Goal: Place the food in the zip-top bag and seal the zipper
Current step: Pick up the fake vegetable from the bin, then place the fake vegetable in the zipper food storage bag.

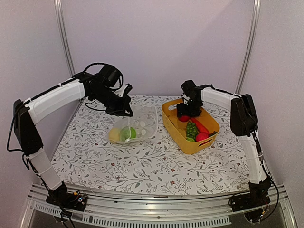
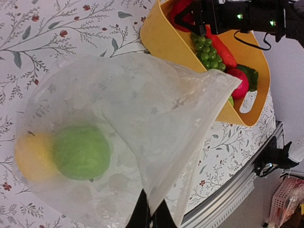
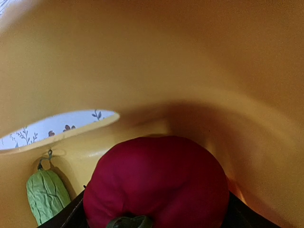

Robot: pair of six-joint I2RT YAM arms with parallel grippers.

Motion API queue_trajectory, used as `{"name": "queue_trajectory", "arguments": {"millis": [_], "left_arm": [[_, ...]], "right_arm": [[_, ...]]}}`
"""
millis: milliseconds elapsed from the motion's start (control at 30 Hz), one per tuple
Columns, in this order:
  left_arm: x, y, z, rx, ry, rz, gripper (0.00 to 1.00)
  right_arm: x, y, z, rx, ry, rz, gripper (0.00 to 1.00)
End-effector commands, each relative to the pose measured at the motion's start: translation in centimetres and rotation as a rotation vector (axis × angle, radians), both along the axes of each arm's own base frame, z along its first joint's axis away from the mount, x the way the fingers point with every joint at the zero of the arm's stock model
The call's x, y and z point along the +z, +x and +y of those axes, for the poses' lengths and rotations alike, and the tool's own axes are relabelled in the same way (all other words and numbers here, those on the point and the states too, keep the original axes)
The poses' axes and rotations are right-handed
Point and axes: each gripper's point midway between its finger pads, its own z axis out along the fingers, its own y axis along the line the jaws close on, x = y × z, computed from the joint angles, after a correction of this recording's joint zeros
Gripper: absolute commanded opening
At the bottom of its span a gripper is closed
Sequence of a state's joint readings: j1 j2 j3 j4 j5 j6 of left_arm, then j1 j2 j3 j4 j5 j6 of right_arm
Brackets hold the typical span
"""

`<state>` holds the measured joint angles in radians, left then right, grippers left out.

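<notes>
The clear dotted zip-top bag (image 1: 138,124) (image 2: 156,104) lies left of the tub with a green ball (image 1: 127,134) (image 2: 80,151) and a yellow lemon (image 1: 114,135) (image 2: 31,156) inside. My left gripper (image 1: 124,110) (image 2: 152,214) is shut on the bag's upper mouth edge and holds it lifted; the zipper strip is too faint to pick out. My right gripper (image 1: 184,114) (image 3: 156,211) reaches down into the tub's far end, its fingers pressed against both sides of a round red fruit (image 1: 184,118) (image 3: 156,180) that rests on the tub floor.
The yellow tub (image 1: 173,129) (image 2: 161,40) (image 3: 190,57) stands at the right. It holds green grapes (image 1: 191,129) (image 2: 209,51), a carrot (image 1: 201,126), another red piece (image 1: 202,137) (image 2: 240,85) and a green leafy piece (image 3: 46,194). A floral cloth (image 1: 142,166) covers the table.
</notes>
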<state>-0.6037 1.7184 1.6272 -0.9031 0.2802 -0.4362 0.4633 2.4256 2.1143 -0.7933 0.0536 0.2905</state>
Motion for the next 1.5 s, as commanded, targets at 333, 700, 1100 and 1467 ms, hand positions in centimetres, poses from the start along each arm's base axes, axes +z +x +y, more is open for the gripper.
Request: {"name": "queue_trajectory", "arguments": {"millis": [333, 700, 1100, 1467], "left_arm": [[0.1, 1.3, -1.0, -0.019, -0.022, -0.025, 0.0], [-0.7, 2.1, -1.9, -0.024, -0.029, -0.001, 0.0], [-0.4, 1.9, -1.7, -0.015, -0.036, -0.011, 0.0], [0.8, 1.9, -1.8, -0.003, -0.065, -0.028, 0.0]], "right_arm": [[11.5, -6.6, 0.3, 0.068, 0.22, -0.064, 0.73], [19.0, -13.8, 4.5, 0.283, 0.365, -0.123, 0.73], [22.5, -18.0, 11.6, 0.454, 0.602, -0.07, 0.72], [20.1, -20.0, 16.7, 0.515, 0.658, 0.045, 0.72]]}}
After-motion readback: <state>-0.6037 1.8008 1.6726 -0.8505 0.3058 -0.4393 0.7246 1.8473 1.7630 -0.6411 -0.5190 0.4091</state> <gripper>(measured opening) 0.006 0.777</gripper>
